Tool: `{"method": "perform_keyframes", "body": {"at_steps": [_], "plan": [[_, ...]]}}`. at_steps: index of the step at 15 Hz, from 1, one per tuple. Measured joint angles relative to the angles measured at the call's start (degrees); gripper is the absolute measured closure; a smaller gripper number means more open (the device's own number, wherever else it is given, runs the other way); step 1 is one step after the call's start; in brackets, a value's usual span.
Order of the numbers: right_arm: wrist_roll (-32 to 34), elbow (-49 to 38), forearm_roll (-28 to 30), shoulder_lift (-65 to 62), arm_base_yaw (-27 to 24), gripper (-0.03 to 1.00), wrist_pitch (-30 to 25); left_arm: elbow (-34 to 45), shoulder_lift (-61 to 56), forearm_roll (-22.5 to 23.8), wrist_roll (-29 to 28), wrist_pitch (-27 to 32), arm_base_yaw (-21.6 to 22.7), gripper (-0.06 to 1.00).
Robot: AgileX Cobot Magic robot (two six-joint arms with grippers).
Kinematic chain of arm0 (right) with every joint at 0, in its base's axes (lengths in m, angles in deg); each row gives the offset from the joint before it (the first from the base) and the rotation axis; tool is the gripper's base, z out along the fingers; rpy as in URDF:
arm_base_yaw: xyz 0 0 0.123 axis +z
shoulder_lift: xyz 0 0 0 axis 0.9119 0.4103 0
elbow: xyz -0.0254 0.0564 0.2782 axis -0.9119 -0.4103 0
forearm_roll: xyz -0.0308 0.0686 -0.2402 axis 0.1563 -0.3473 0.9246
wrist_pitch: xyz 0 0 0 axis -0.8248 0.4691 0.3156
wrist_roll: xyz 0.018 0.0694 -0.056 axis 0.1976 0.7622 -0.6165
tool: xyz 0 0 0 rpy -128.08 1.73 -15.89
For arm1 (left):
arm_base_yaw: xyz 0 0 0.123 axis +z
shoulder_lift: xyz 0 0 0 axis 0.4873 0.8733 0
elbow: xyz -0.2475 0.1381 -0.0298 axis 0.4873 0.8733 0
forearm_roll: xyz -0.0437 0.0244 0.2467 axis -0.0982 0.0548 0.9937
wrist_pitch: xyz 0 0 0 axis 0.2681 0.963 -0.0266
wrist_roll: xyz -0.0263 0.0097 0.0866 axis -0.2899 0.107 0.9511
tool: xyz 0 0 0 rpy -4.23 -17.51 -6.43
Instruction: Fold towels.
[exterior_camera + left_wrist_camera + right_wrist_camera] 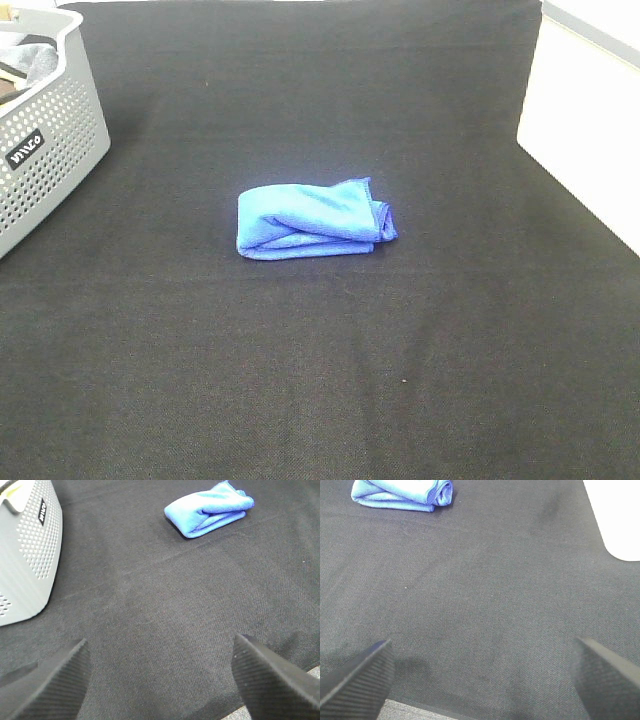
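One bright blue towel (312, 219) lies folded into a compact bundle at the middle of the black cloth-covered table (320, 380). It also shows in the left wrist view as the towel (207, 509) and in the right wrist view as the towel (402, 493), far from both grippers. My left gripper (160, 680) is open over bare black cloth near the table's front, nothing between its fingers. My right gripper (482, 680) is open too, over bare cloth. Neither arm appears in the exterior high view.
A grey perforated basket (45, 140) with grey cloth inside stands at the back left, and it shows in the left wrist view as the basket (30, 555). White surface (585, 120) lies past the black cloth's right edge.
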Motion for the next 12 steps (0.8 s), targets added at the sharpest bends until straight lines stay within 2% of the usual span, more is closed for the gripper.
{"method": "perform_keyframes", "body": {"at_steps": [3,6,12], "plan": [[0.0,0.0,0.0,0.0,0.0,0.07,0.0,0.1,0.0,-1.3,2.6,-0.5,0.0,0.20],[0.0,0.0,0.0,0.0,0.0,0.07,0.0,0.1,0.0,-1.3,2.7,-0.5,0.0,0.20],[0.0,0.0,0.0,0.0,0.0,0.07,0.0,0.1,0.0,4.1,0.7,-0.5,0.0,0.20]]}}
